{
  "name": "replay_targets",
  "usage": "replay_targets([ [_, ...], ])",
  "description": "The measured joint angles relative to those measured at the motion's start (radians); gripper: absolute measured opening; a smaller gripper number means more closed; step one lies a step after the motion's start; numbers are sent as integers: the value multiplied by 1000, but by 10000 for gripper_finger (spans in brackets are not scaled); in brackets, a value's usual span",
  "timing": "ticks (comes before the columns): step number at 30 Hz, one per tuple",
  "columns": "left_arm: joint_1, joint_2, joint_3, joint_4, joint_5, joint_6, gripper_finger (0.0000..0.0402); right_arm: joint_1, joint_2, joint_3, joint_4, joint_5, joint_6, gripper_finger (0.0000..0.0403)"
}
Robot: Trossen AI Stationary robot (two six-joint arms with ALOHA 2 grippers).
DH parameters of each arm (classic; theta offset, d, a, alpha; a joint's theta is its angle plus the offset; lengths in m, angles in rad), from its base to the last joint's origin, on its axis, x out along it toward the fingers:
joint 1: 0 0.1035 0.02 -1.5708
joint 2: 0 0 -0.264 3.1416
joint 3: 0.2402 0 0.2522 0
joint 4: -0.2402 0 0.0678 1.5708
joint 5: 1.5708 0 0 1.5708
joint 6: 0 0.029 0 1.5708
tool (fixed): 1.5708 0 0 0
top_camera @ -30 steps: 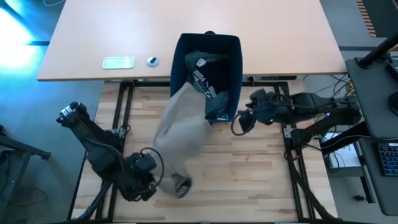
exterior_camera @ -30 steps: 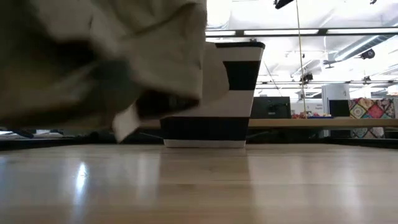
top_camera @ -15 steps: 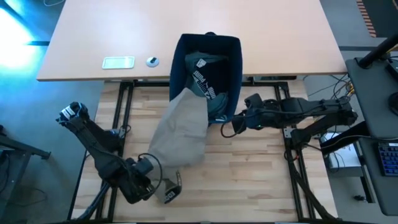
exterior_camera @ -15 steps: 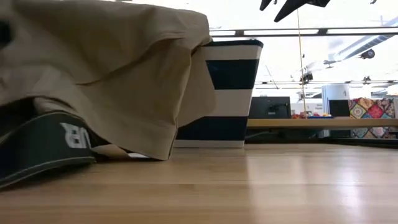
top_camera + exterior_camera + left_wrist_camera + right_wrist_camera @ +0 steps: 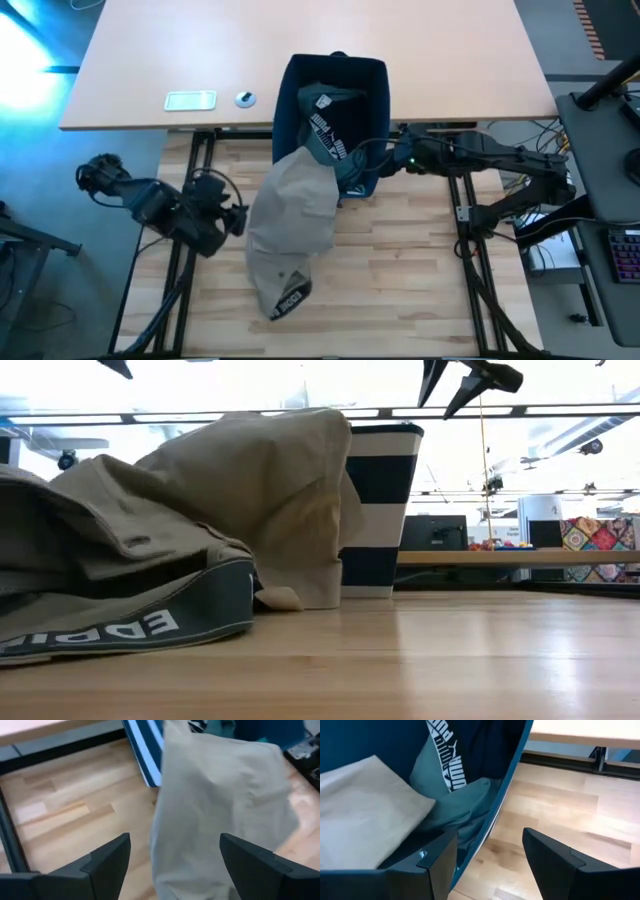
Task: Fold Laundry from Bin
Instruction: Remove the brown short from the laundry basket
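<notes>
Beige garment [image 5: 292,215] half out of bin [image 5: 375,120]; both end effectors open w/ nothing held, left [image 5: 232,212] beside it, right [image 5: 352,170] at bin rim; next: regrasp, pull clear.

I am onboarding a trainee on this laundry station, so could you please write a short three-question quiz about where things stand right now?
1. True or false: the beige garment lies wholly inside the bin.
2. Which tool is at the bin's rim? A) the left tool B) the right tool
3. Fill in: the navy garment with white lettering lies in the ____.

Key:
1. False: it hangs from the bin's edge out onto the wooden table.
2. B; the left tool is open beside the beige garment.
3. bin
</notes>
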Motion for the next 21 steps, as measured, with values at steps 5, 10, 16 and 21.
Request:
replay_targets([
  [5,112,-102,-232,317,43,336,290,0,1,0,0,-8,-14,219],
  [10,134,-208,-500,675,70,658,284,1,-2,0,-1,-49,-65,219],
  [16,141,-265,-761,940,40,791,269,12,-3,0,-2,-82,-89,219],
  [21,140,-209,-927,1401,105,745,200,11,-2,0,-1,-82,-104,219],
])
